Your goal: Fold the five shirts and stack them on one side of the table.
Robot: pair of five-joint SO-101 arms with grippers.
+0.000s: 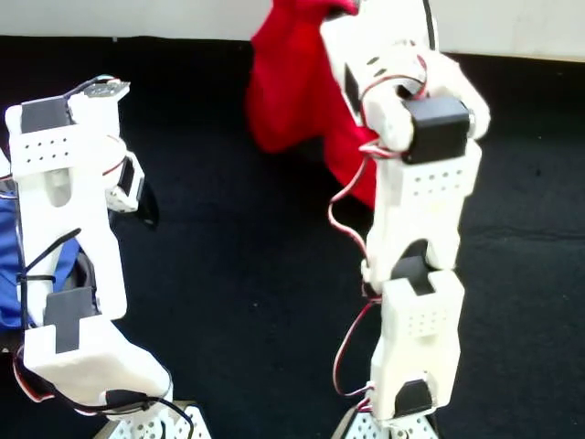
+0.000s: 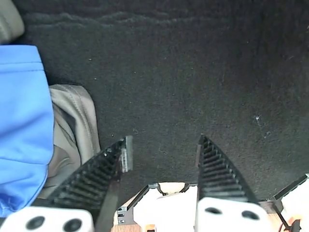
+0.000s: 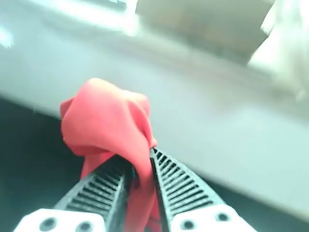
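Observation:
A red shirt (image 1: pixel 297 91) hangs bunched from the raised right arm at the back of the black table (image 1: pixel 238 274). In the right wrist view my right gripper (image 3: pixel 140 166) is shut on the red shirt (image 3: pixel 108 118), with cloth bulging above the fingertips. My left gripper (image 2: pixel 161 145) is open over bare black table, nothing between its fingers. Beside it lie a blue shirt (image 2: pixel 21 125) on top of a grey shirt (image 2: pixel 72 121). The blue shirt (image 1: pixel 11 265) peeks out behind the left arm at the table's left edge.
The right arm's white links (image 1: pixel 425 229) stand tall over the table's right half, and the left arm (image 1: pixel 69 238) covers the left side. A pale wall (image 3: pixel 217 111) runs behind the table's far edge.

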